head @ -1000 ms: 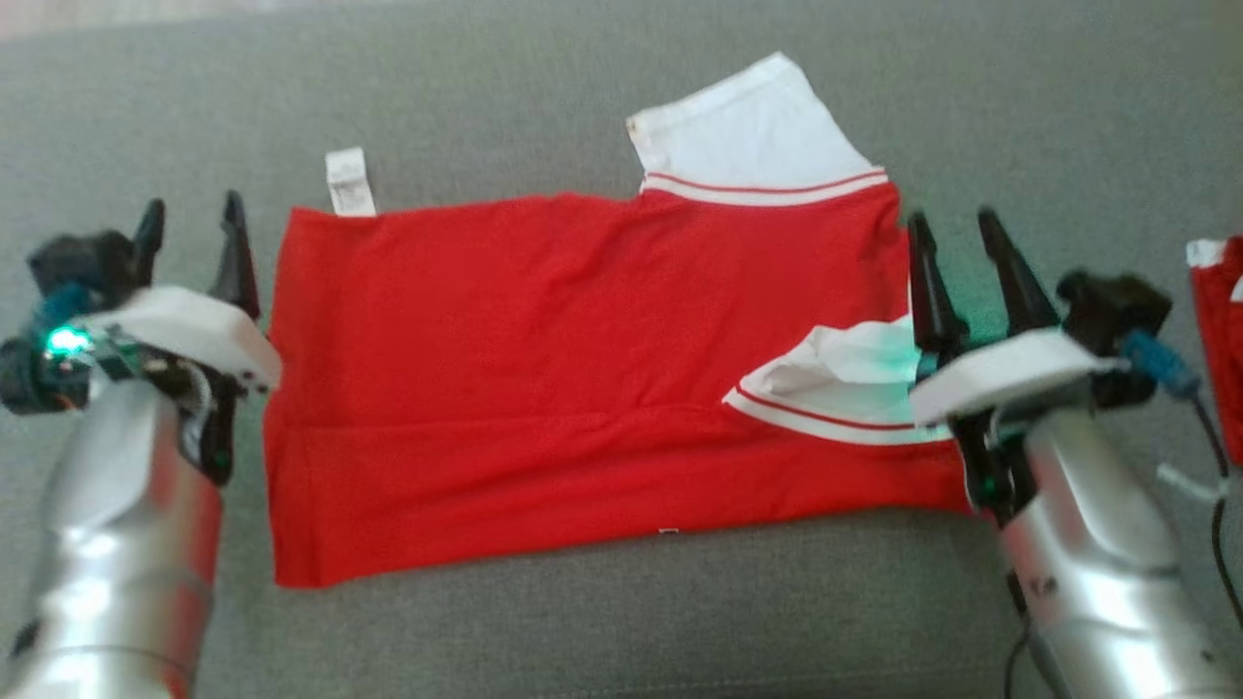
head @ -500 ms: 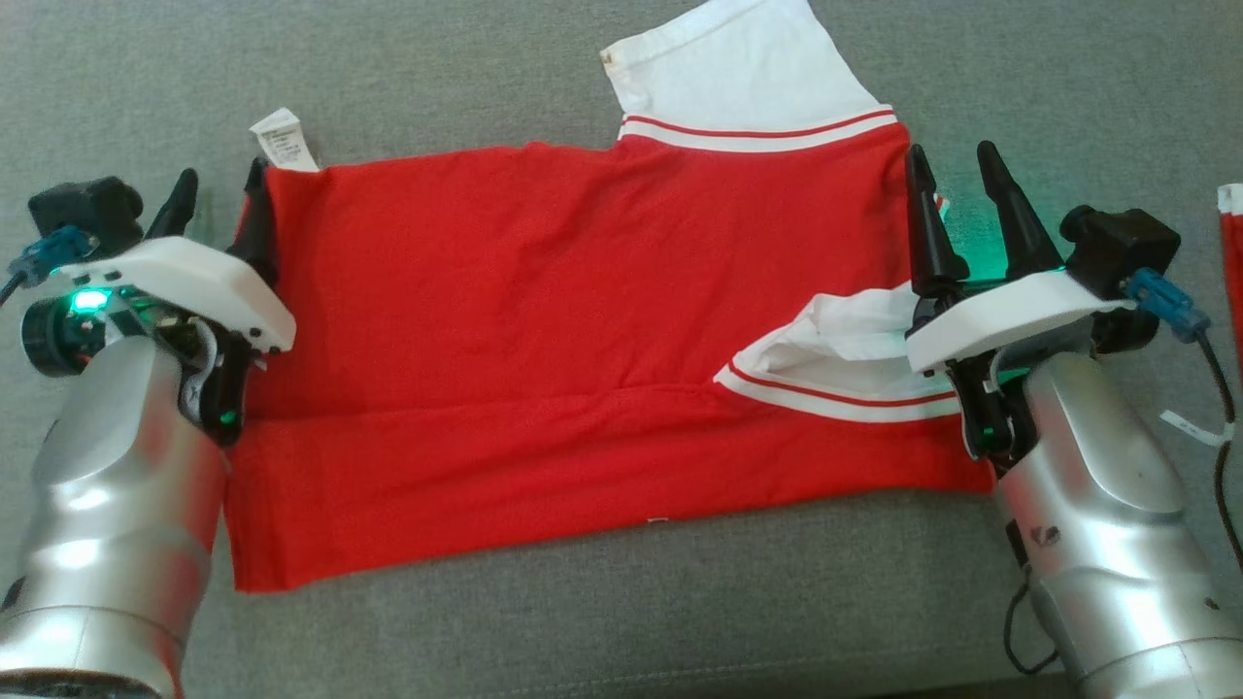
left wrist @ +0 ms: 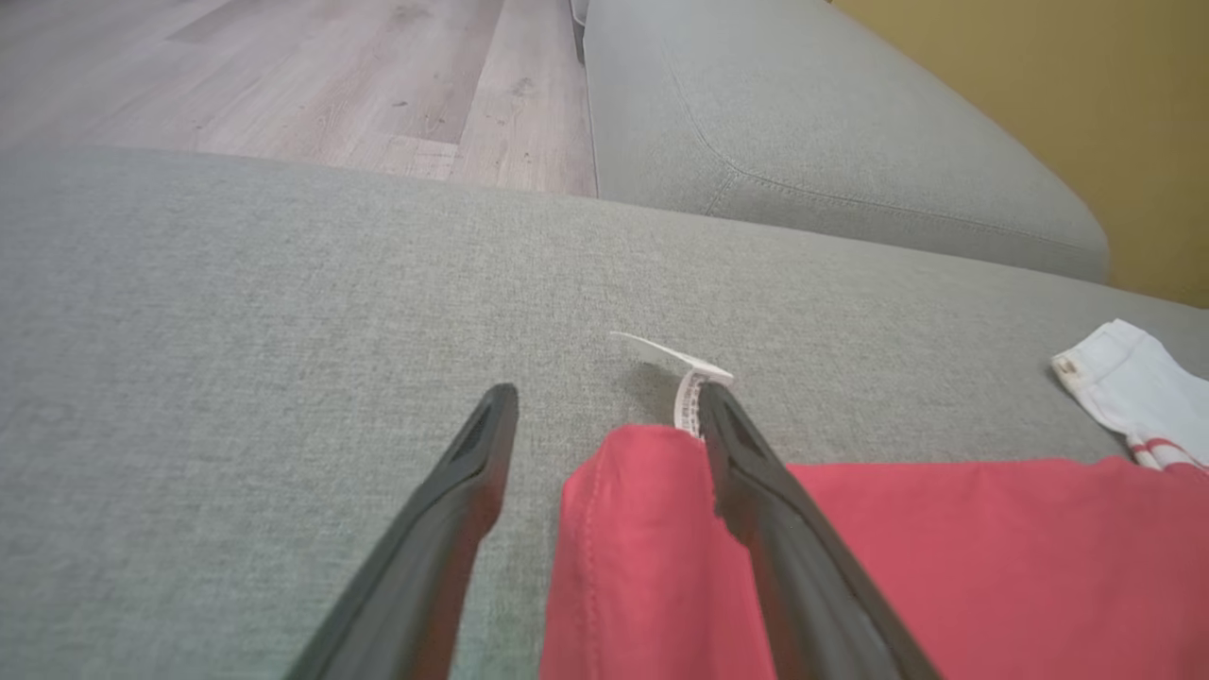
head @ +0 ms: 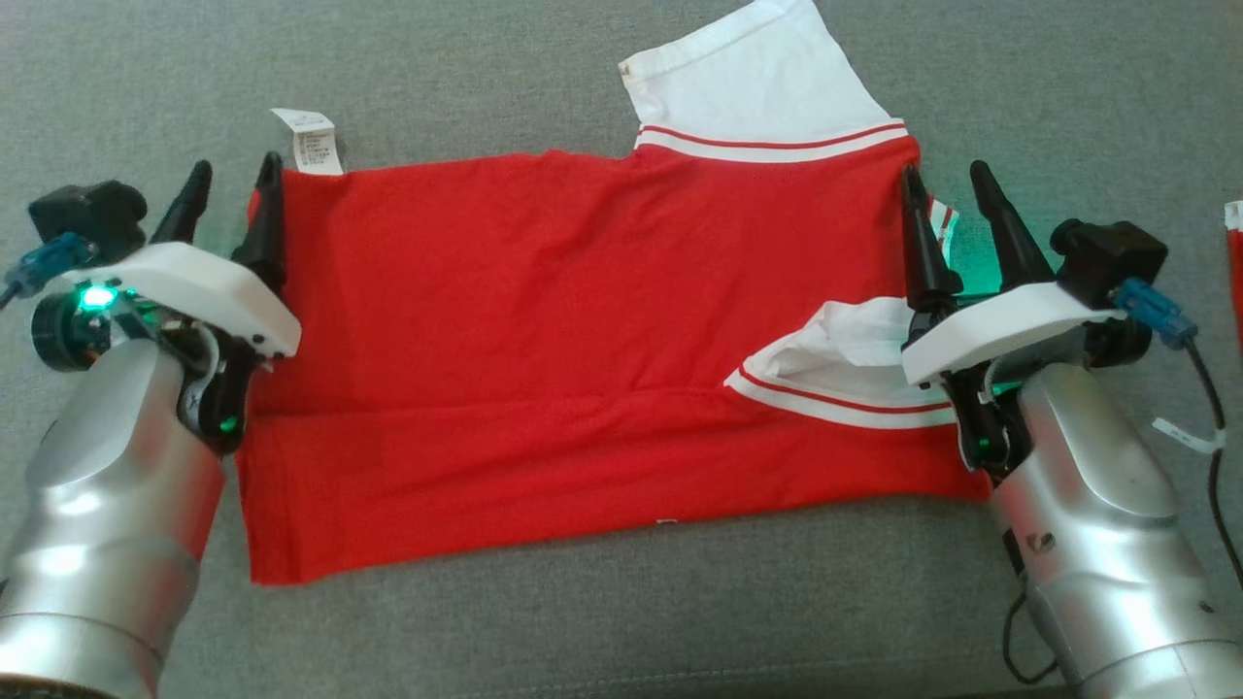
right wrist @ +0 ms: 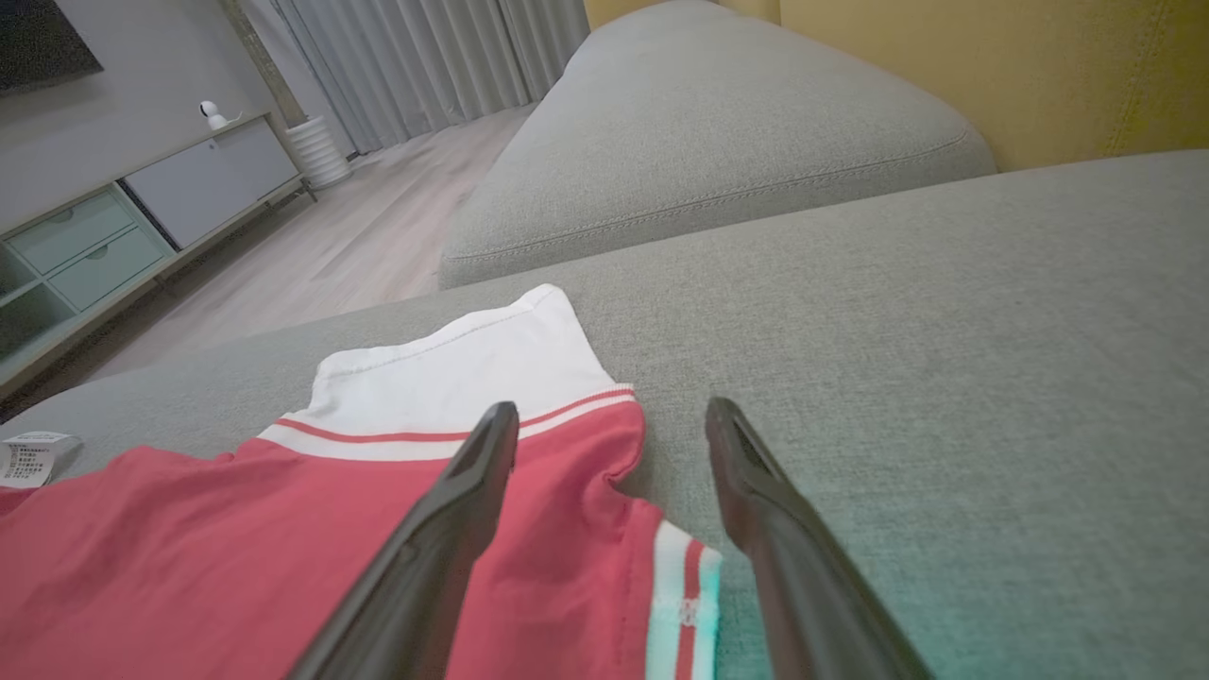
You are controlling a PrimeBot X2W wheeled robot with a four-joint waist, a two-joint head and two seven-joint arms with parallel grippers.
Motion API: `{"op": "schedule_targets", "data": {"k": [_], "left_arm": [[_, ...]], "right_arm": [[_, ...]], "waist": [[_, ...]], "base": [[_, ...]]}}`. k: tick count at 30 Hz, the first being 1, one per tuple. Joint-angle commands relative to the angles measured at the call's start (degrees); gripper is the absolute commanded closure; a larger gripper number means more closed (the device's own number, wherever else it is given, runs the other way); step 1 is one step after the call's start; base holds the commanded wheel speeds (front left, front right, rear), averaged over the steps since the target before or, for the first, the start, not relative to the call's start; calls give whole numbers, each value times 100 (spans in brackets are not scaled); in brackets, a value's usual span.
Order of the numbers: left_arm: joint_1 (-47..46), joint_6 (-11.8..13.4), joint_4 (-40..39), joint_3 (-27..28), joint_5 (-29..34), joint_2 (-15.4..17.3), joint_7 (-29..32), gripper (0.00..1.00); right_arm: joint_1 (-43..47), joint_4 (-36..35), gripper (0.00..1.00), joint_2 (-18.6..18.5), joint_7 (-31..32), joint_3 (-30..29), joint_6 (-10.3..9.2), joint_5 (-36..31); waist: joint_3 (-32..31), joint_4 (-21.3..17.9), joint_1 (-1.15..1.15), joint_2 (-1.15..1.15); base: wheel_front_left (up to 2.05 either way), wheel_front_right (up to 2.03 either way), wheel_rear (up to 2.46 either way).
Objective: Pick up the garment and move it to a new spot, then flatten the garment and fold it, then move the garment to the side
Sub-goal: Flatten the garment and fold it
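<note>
Between 2 open hands, left hand (head: 229, 183), right hand (head: 942, 186): garment (head: 544, 340) flat.

I can read no text anywhere; the white care tag (head: 316, 142) on the red garment (head: 544, 320) carries printed lines, but they are too small for me

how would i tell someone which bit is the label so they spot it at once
On the grey sofa lies a red garment. At its far corner beside the left gripper, a small label sticks out onto the cushion. It is white with printed lines, far smaller than the plain white sleeves.
</note>
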Motion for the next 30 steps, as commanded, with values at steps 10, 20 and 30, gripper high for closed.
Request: {"op": "schedule_targets", "data": {"k": [10,20,30], "left_arm": [[-176,10,78,-509,-462,440,293,18],[-551,10,358,-929,-565,449,-112,100],[-970,10,362,-1486,-687,-121,-463,100]], "right_arm": [[-298,-47,0,8,-76,189,-11,-26],[-1327,593,0,-278,481,372,-11,-274],[-2840,1875,0,-685,1538,531,-11,-811]], "waist": [[149,-43,0,0],[322,193,0,0],[571,975,0,0]], "base": [[0,0,0],[0,0,0],[0,0,0]]}}
